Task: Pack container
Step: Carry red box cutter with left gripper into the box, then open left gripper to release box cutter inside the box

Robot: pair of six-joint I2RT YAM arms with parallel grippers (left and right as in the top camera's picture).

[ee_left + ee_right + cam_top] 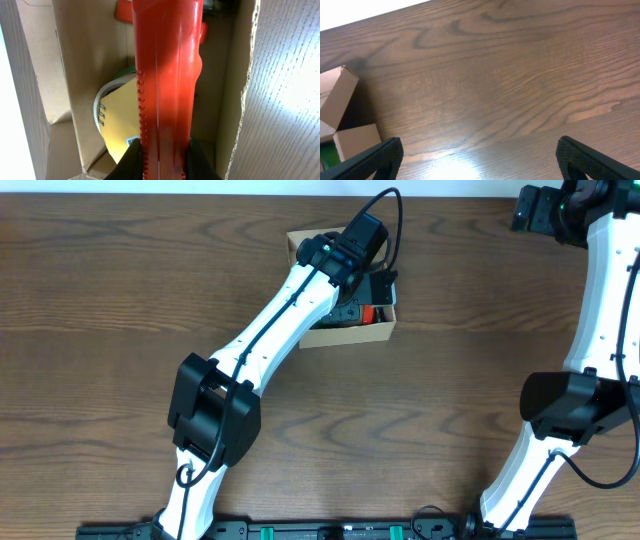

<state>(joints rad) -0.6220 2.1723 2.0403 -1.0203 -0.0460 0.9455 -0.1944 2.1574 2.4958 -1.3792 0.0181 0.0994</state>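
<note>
- The container [352, 334], a plain brown cardboard box, sits on the dark wood tabletop [120, 290] toward 12 o'clock from the centre, close to the far edge and with its top open.
- The left arm [275, 320] slants up from the near edge at about 7 o'clock and hangs over the box, hiding most of its opening from above.
- The left tool [162, 156] is pinching a long red plastic item [167, 75] between its two black fingers [131, 159]. The item has a toothed ridge along one side.
- In the left wrist view the red plastic item lies across above the box, running out of the picture's top edge.
- A yellow spiral-bound pad [120, 120] lies inside the box, at 9 o'clock of the red item, with a round white-and-green rim [102, 95] partly under it. What that rim belongs to I cannot tell.
- The right tool [480, 157] is spread wide with nothing between its fingers.
- It hangs over bare wood near the far right corner, about 2 o'clock, well apart from the box.
- In the right wrist view the box's flaps show only at the left edge.
</note>
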